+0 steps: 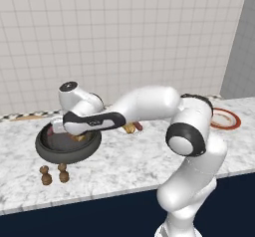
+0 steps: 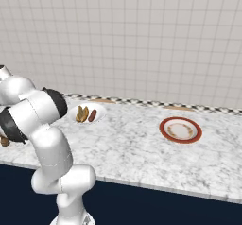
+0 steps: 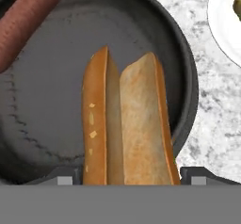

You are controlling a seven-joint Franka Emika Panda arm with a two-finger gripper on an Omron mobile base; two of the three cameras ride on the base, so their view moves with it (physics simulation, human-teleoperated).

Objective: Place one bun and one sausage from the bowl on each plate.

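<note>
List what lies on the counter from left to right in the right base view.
White plate holding a bun and a sausage → bare marble counter → red-rimmed plate.

From my hand view the fingertips (image 3: 66, 177) barely poke up at the bottom edge, so I can't judge whether they touch the bun (image 3: 127, 124) between them. The bun's near end is cut off there too. Up and left of the fingers, the sausage (image 3: 26, 23) runs out of frame. The bowl (image 3: 188, 77) is cropped on the left. In the left base view the arm covers the bowl's (image 1: 60, 154) middle and the white plate (image 1: 130, 128).
</note>
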